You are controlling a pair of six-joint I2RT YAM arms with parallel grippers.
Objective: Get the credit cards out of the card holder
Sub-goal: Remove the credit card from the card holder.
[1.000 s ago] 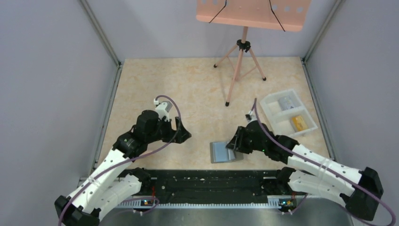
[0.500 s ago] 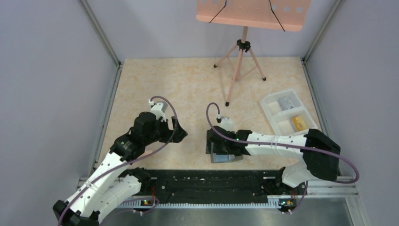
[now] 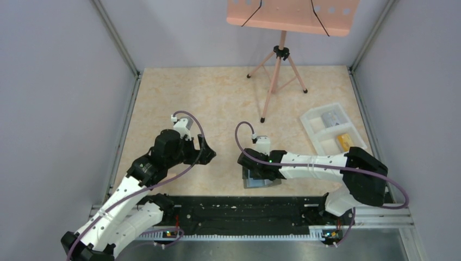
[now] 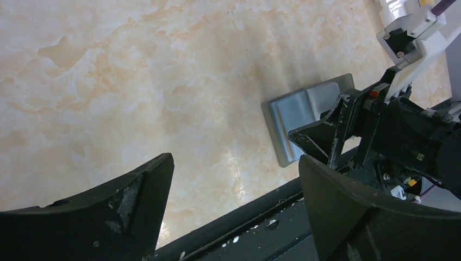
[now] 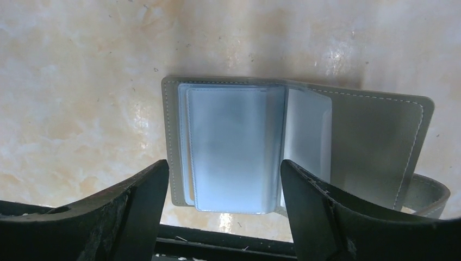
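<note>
The card holder [image 3: 261, 179] lies open on the table near the front rail, its pale blue-grey pockets [image 5: 234, 147] facing up; it also shows in the left wrist view [image 4: 296, 111]. No card shows in the pockets. My right gripper [image 3: 251, 165] hangs open just above the holder, jaws straddling the pocket stack [image 5: 223, 166], touching nothing. My left gripper [image 3: 209, 153] is open and empty, off to the holder's left [image 4: 235, 160]. A yellow-orange credit card [image 3: 346, 141] and a pale grey one [image 3: 330, 118] lie in the white tray [image 3: 309, 126].
A pink music stand [image 3: 293, 13] on a tripod [image 3: 276, 76] stands at the back. The black rail [image 3: 239, 209] runs along the near edge, just in front of the holder. Grey walls close in the table on both sides.
My right arm has swung left from the holder's right side to above it, with the gripper open. My left gripper has drawn back slightly to the left.
</note>
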